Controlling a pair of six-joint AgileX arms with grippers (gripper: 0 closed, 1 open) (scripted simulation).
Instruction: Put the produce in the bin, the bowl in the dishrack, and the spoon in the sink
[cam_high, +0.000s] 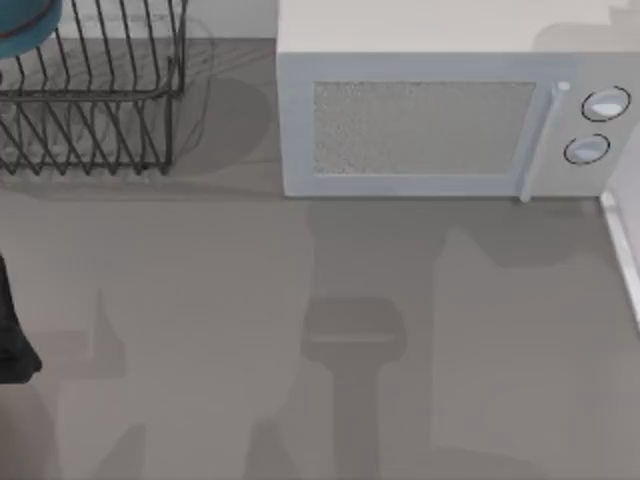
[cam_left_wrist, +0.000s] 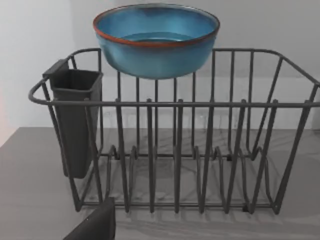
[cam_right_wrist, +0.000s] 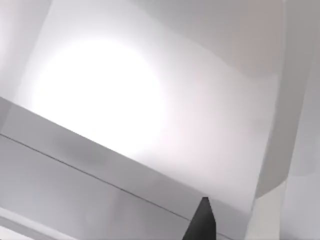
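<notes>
The teal-blue bowl (cam_left_wrist: 156, 40) with its reddish-brown rim stands upright at the height of the dishrack's (cam_left_wrist: 200, 150) top rail, toward the rack's far side. Whether it rests on the bars I cannot tell. From above, the bowl (cam_high: 25, 25) is at the back left corner over the dark wire dishrack (cam_high: 100, 110). My left arm (cam_high: 12, 340) is at the table's left edge, drawn back from the rack; one dark finger (cam_left_wrist: 95, 225) shows apart from the rack. A dark fingertip (cam_right_wrist: 202, 220) of my right gripper points at pale white surfaces. The produce, spoon, bin and sink are out of view.
A white microwave (cam_high: 440, 120) stands at the back, right of the rack. A dark utensil cup (cam_left_wrist: 75, 120) hangs on one end of the rack. A white raised edge (cam_high: 625, 260) borders the grey counter (cam_high: 300, 330) on the right.
</notes>
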